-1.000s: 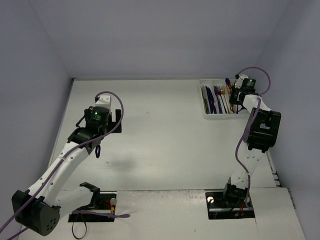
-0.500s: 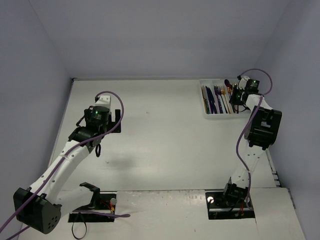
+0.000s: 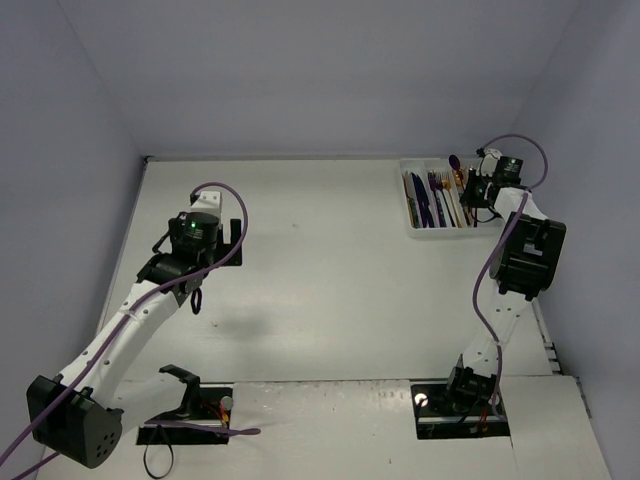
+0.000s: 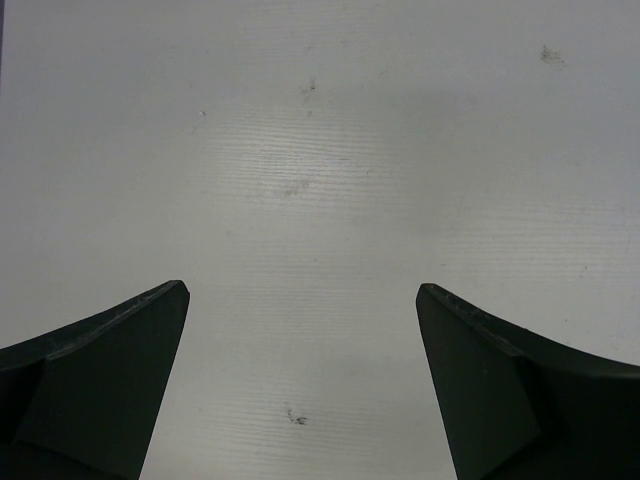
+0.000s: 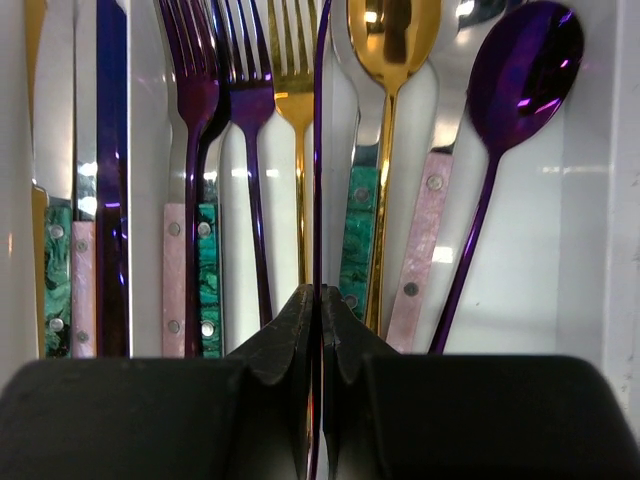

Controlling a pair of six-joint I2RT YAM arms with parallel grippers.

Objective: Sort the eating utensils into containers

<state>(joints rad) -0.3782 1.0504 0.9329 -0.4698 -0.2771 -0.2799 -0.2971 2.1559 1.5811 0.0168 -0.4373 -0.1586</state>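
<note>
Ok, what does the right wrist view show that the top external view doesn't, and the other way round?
Right wrist only: a thin purple utensil edge-on between the shut fingers of the right gripper. Top external only: the left gripper, open over the table, far from the tray. Both: the white tray holding the utensils.

Tray (image 5: 622, 200): white.
Purple spoon (image 5: 525, 75), gold spoon (image 5: 392, 40), gold fork (image 5: 297, 100), purple fork (image 5: 192, 90), dark blue knife (image 5: 111, 150): all mirror-glossy.
Edge-on utensil (image 5: 320, 150): purple.
Teal marbled handle (image 5: 357, 230) and pale pink handle (image 5: 420, 250): silver rivets.
Surface (image 4: 320, 150): off-white, faint grey scuffs.
Left fingers (image 4: 90, 390): black.
</note>
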